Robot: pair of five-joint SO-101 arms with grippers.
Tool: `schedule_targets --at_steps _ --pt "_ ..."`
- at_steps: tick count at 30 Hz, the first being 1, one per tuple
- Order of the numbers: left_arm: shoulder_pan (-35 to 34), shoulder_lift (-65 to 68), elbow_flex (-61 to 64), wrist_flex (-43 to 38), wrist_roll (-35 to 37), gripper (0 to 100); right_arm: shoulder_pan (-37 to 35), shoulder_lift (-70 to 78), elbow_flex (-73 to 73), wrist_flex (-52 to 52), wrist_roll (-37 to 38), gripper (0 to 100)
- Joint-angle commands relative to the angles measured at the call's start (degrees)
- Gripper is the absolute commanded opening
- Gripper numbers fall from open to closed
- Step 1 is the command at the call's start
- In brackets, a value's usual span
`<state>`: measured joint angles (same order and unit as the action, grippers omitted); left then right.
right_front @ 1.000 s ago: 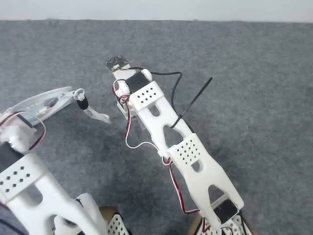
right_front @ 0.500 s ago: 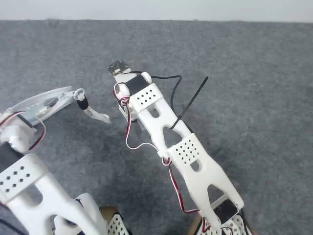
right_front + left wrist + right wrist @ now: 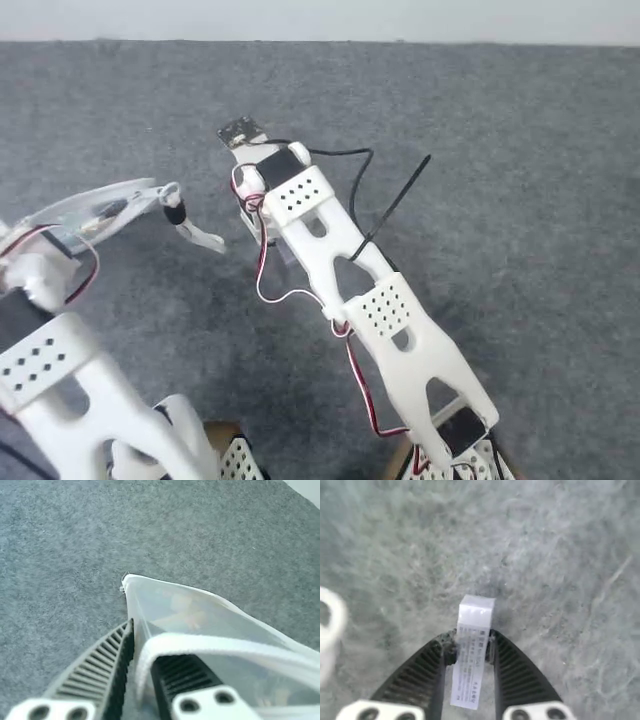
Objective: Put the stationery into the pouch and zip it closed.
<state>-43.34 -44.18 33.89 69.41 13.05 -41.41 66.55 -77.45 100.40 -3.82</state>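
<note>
Pouch (image 3: 210, 615), clear plastic, contents blurred inside, edge clamped between the left pincer (image 3: 142, 642) fingers, white labelled slip (image 3: 471, 655) pinched in the right pincer (image 3: 469, 639), small print illegible, grey felt table (image 3: 560, 555) beneath.

Open grey tabletop (image 3: 520, 150) runs to the far edge and across the right side, giving a pincer room to pass. The right arm (image 3: 330, 250) slants across the middle, a black cable (image 3: 395, 205) sticking out sideways, the right pincer (image 3: 470, 642) clamped on a small white labelled piece (image 3: 470, 625). At left, the see-through pouch (image 3: 95, 210), pinched in the left pincer (image 3: 142, 642), juts toward that arm, leaving a narrow gap.
</note>
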Motion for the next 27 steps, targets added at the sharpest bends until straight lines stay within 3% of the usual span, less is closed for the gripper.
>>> schedule_targets --at_steps 1,12,19,27 --pt "2.11 -2.81 -0.92 -1.05 -1.41 1 -1.36 -10.42 2.02 2.68 -2.73 0.6" --pt "16.09 -2.81 -3.56 3.52 -5.89 1 1.98 -38.9 23.91 2.33 -2.99 0.6" --pt "24.26 -2.81 -10.42 10.29 -7.82 1 7.6 -50.59 26.81 2.33 -5.71 0.6" --pt "29.45 -2.37 -11.3 11.78 -9.05 1 7.52 -61.58 30.51 2.42 -9.58 0.6"
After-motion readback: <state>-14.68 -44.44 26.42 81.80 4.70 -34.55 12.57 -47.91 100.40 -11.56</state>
